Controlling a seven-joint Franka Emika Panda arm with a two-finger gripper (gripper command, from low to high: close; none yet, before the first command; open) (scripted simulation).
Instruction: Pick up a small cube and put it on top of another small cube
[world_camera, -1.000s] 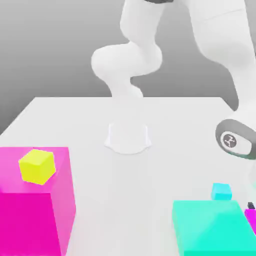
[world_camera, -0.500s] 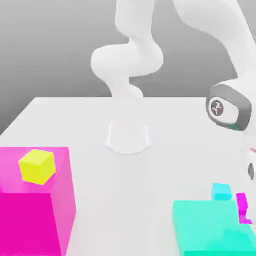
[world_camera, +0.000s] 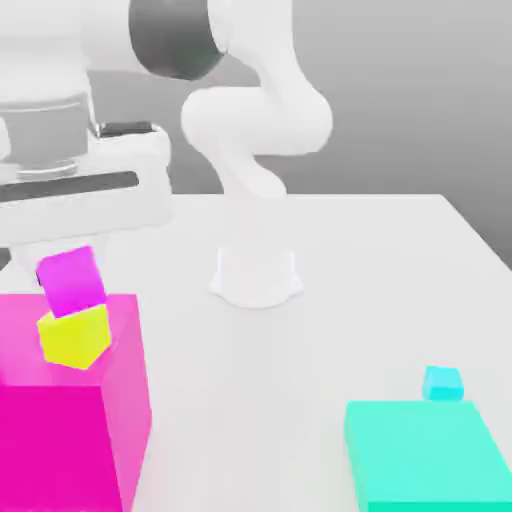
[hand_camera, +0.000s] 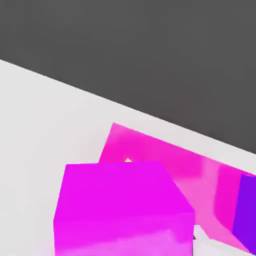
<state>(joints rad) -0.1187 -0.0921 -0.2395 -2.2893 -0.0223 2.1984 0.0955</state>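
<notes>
The big magenta block (world_camera: 65, 410) is my landmark, nearest the exterior camera at that view's left. On its top face sits the yellow cube (world_camera: 74, 335), and the small magenta cube (world_camera: 70, 280) rests tilted on top of the yellow one, touching it. In my hand view the small magenta cube (hand_camera: 122, 210) looms close, with a sliver of the yellow cube (hand_camera: 128, 160) peeking past its edge and the big block (hand_camera: 200, 175) beneath. My gripper (world_camera: 60, 262) hangs straight above the block, right at the small magenta cube; I cannot tell whether my fingers are pinching it or have let go. Across the white table (world_camera: 330, 300) from the block, toward the exterior view's right, lies a flat teal block (world_camera: 425, 465) with a little cyan cube (world_camera: 442, 383) just behind it. Farther back than the magenta block stands my arm's white base (world_camera: 256, 275).
</notes>
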